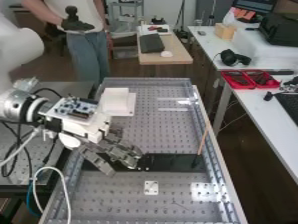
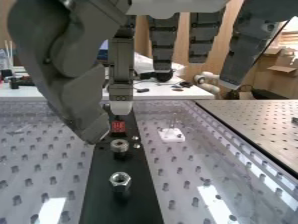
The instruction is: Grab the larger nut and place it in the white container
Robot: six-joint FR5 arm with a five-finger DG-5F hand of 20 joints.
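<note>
Silver metal hex nut [image 2: 120, 180] on flat black bar [image 2: 143, 205], wrist view, dark grey hand [image 1: 122, 151] loosely open, empty, white square container [image 1: 116, 101], high view

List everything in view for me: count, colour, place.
large nuts: two, silver, on strip
smaller metal parts: two, silver, beside one nut
red part: one, red, on strip
strip: one, black, on bench
perforated bench: one, grey, below hand
container: one, white, on bench beyond hand
plate: one, white, on bench beside strip
stick: one, brown, bench's right side
bins: two, red, on white table
black gear: several, black, same table
arm: one, white, left
hand: one, dark grey, above strip
</note>
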